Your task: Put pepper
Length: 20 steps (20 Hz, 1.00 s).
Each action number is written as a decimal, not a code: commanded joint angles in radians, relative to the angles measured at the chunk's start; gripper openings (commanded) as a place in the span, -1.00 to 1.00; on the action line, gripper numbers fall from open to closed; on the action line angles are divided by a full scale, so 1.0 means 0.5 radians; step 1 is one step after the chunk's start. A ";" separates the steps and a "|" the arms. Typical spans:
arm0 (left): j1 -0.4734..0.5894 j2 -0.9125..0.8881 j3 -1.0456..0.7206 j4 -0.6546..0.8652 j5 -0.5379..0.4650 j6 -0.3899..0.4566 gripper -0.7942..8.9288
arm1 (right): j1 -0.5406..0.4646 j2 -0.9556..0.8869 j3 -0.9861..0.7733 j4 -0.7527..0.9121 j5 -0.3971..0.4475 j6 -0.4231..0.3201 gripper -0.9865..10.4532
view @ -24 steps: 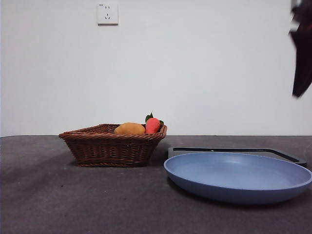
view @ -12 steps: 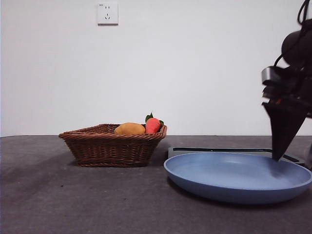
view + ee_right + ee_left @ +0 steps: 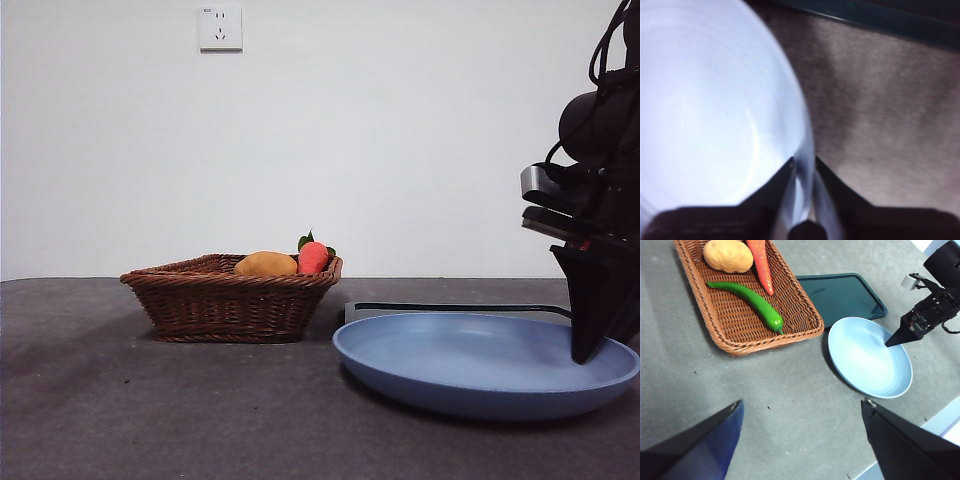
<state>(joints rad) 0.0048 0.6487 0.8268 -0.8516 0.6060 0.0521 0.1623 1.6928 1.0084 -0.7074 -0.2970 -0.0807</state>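
The right gripper [image 3: 803, 162] is clenched on the rim of the blue plate [image 3: 440, 380], one jaw inside the lip and one outside. Half a second ago its tip stood just above the plate's right edge; it has since sunk onto the rim, and the plate has slid a touch to the left. So the plate is probably being repositioned first, and the pepper itself is untouched.

The plate is smooth, glossy and shallow, lying on a dull grey felt-like table [image 3: 150, 420], with a flat dark-green tray [image 3: 842, 292] just behind it. Further left, the pepper [image 3: 747, 300], slim, shiny and tapered, lies in the coarse brown wicker basket [image 3: 225, 305], beside a carrot [image 3: 761, 265] and a matt potato [image 3: 728, 255]. The left gripper [image 3: 800, 440] waits, spread wide, high over the table.
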 commanded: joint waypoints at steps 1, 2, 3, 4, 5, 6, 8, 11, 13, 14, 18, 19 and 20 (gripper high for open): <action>0.002 0.007 0.029 0.025 0.009 0.001 0.01 | 0.005 0.037 0.029 -0.005 0.015 0.023 -0.82; 0.002 0.007 0.031 0.025 0.009 0.001 0.01 | 0.003 0.034 0.029 -0.016 0.015 0.045 -0.82; -0.004 0.007 0.037 0.027 0.000 -0.002 0.01 | 0.003 0.016 0.029 -0.043 0.014 0.057 -0.82; -0.015 0.007 0.043 0.040 -0.011 -0.021 0.01 | 0.003 -0.009 0.029 -0.068 0.014 0.057 -0.82; -0.030 0.012 0.057 0.061 -0.016 -0.066 0.01 | 0.003 -0.063 0.029 -0.095 0.014 0.060 -0.82; -0.045 0.019 0.067 0.098 -0.024 -0.103 0.01 | 0.003 -0.123 0.029 -0.117 0.014 0.076 -0.82; -0.095 0.063 0.094 0.189 -0.095 -0.173 0.01 | 0.003 -0.288 0.029 -0.172 0.016 0.095 -0.82; -0.233 0.246 0.193 0.250 -0.253 -0.275 0.01 | -0.018 -0.610 0.029 -0.272 0.021 0.127 -0.82; -0.349 0.423 0.277 0.311 -0.384 -0.324 0.01 | -0.040 -0.834 0.029 -0.314 0.021 0.149 -0.82; -0.412 0.525 0.327 0.343 -0.443 -0.343 0.01 | -0.053 -0.941 0.029 -0.331 0.022 0.166 -0.82; -0.678 1.004 0.563 0.494 -0.724 -0.423 0.01 | -0.116 -1.321 0.029 -0.423 0.031 0.192 -0.82; -0.732 1.142 0.645 0.506 -0.796 -0.427 0.01 | -0.124 -1.395 0.029 -0.446 0.031 0.208 -0.82; -0.777 1.278 0.733 0.504 -0.859 -0.427 0.01 | -0.130 -1.460 0.030 -0.462 0.033 0.228 -0.82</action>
<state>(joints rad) -0.3805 1.2682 1.1812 -0.6071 0.1825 -0.1516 0.0967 0.9543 1.0134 -0.9501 -0.2771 0.0124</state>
